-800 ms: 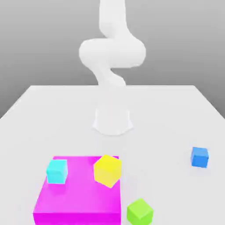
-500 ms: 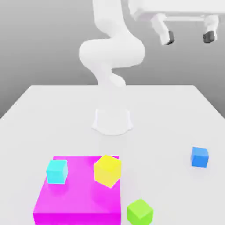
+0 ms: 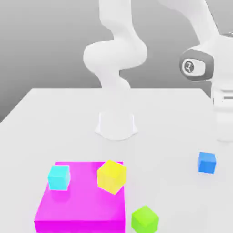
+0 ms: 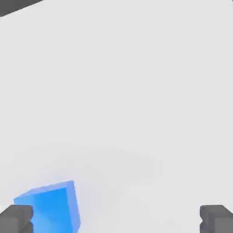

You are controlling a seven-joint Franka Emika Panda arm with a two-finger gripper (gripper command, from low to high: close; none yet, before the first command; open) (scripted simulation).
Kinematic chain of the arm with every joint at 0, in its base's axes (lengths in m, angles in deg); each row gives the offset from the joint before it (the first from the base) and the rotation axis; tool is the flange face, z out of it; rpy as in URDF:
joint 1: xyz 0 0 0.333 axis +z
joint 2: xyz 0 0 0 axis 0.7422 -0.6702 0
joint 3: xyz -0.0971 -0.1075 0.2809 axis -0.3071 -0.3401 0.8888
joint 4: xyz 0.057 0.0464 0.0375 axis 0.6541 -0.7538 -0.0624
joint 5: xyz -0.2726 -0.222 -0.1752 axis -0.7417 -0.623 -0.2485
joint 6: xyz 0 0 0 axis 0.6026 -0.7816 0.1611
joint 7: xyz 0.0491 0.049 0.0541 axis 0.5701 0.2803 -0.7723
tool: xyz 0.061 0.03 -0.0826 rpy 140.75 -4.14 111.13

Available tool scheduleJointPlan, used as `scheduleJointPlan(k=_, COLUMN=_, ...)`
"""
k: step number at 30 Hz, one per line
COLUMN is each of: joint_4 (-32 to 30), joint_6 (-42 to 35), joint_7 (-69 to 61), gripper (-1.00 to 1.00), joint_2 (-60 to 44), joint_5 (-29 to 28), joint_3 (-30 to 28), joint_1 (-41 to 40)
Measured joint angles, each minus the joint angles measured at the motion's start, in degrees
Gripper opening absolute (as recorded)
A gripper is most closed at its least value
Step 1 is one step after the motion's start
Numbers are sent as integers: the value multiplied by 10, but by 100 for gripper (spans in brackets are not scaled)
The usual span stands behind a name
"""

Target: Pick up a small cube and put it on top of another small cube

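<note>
Flat on the table, blue cube sits squarely.

The arm runs off the exterior view's right and top edges. The magenta block and green cube are clipped below. In the hand view, the blue cube and fingertips are cut off.

A yellow cube sits tilted on a magenta block at the near left of the white tabletop; a green cube lies just right of the block.
</note>
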Motion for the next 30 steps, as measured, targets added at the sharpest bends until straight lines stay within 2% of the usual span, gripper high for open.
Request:
scheduleJointPlan(k=2, joint_4=-7, joint_6=26, joint_7=20, gripper=0, joint_2=-39, joint_5=-42, joint_3=-10, joint_1=13)
scheduleJointPlan(k=7, joint_4=10, joint_6=105, joint_7=76, gripper=0, joint_2=-143, joint_5=-123, joint_3=-82, joint_1=69)
scheduleJointPlan(k=8, joint_4=13, joint_6=117, joint_7=84, gripper=-100, joint_2=-158, joint_5=-133, joint_3=-93, joint_1=78)
scheduleJointPlan(k=15, joint_4=14, joint_6=118, joint_7=87, gripper=-100, joint_2=-160, joint_5=-136, joint_3=-94, joint_1=79)
scheduleJointPlan(k=17, joint_4=7, joint_6=94, joint_7=72, gripper=-100, joint_2=-129, joint_5=-117, joint_3=-73, joint_1=62)
scheduleJointPlan(k=21, joint_4=-10, joint_6=32, joint_7=17, gripper=-100, joint_2=-49, joint_5=-44, joint_3=-39, joint_1=45)
scheduleJointPlan(k=24, joint_4=-9, joint_6=-8, joint_7=-68, gripper=-100, joint_2=-6, joint_5=-16, joint_3=-52, joint_1=1)
scheduleJointPlan(k=30, joint_4=2, joint_6=-81, joint_7=-256, gripper=-100, joint_2=60, joint_5=-3, joint_3=-102, joint_1=-89)
